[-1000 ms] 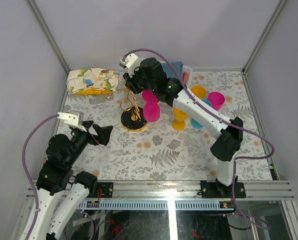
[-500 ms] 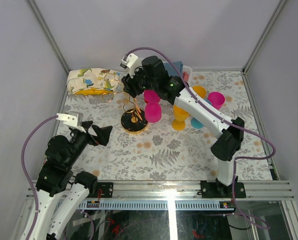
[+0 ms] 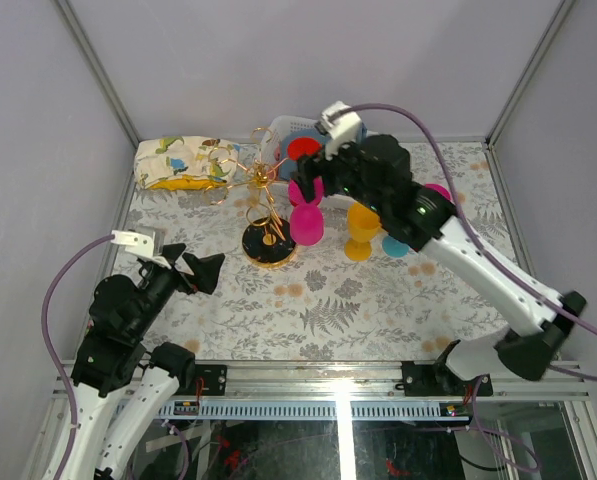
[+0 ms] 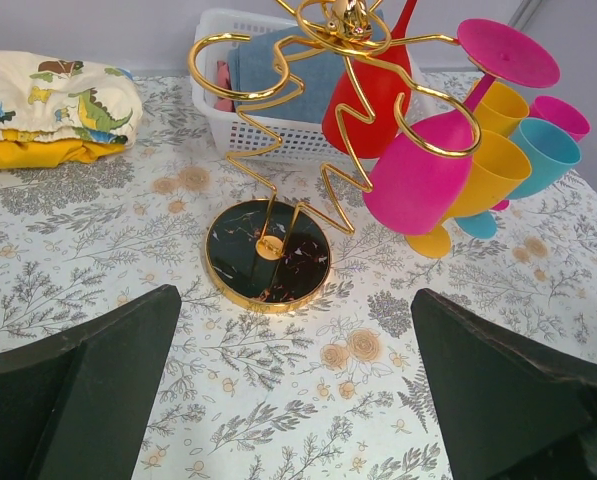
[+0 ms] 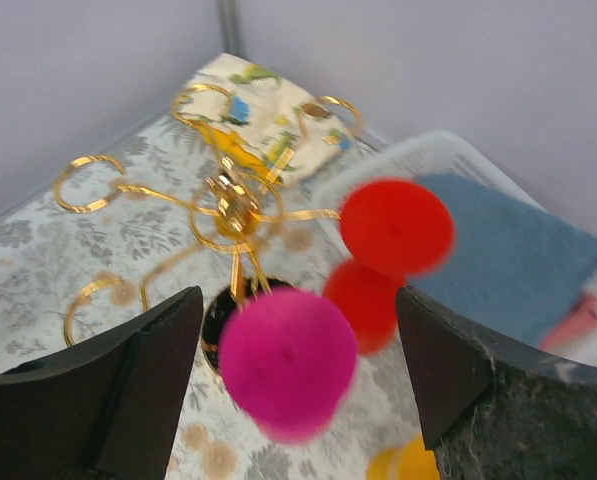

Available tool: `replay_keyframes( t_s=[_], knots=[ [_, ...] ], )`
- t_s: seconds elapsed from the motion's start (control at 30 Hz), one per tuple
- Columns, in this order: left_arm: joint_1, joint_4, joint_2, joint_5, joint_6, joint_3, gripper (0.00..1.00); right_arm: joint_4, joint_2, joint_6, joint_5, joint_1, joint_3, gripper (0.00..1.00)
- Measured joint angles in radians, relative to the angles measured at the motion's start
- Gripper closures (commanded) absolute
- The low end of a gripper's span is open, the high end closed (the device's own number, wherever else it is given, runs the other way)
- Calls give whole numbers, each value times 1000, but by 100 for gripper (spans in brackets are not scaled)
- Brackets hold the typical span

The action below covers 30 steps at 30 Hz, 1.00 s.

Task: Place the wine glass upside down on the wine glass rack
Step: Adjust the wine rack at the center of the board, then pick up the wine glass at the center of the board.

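Observation:
The gold wire wine glass rack (image 3: 268,245) stands on its dark round base (image 4: 268,255) left of centre. A red wine glass (image 4: 368,95) hangs upside down from a far arm, its foot (image 5: 396,225) on top. A magenta glass (image 4: 418,180) hangs upside down from a nearer arm. My right gripper (image 3: 313,178) hovers above and to the right of the rack, open and holding nothing. In the right wrist view the right gripper (image 5: 298,295) has both glass feet showing below and between its fingers. My left gripper (image 3: 193,268) is open near the left front, facing the rack.
A white basket (image 4: 268,100) with a blue towel sits behind the rack. A dinosaur-print cloth (image 3: 183,160) lies at the back left. Yellow (image 3: 361,235), teal (image 3: 396,245) and magenta (image 3: 438,192) glasses stand on the table right of the rack.
My right gripper opened and drew back up and to the right from the rack, leaving the red glass hanging. The left arm stayed still.

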Motion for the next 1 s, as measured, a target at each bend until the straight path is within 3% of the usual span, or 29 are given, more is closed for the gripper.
replay_keyframes(
  t_s=[0.27, 0.4, 0.5, 0.77, 1.0],
  knots=[
    [0, 2, -2, 4, -3, 0, 0, 2, -376, 117, 310, 0, -404, 11],
    [0, 7, 10, 17, -4, 0, 0, -77, -509, 217, 443, 0, -553, 1],
    [0, 8, 24, 23, -5, -2, 0, -157, -569, 306, 497, 0, -624, 1],
    [0, 6, 28, 14, -5, -6, 0, -278, -495, 484, 486, 0, -714, 1],
    [0, 6, 28, 14, -5, -6, 0, -277, -318, 497, 429, -18, -716, 1]
  ],
)
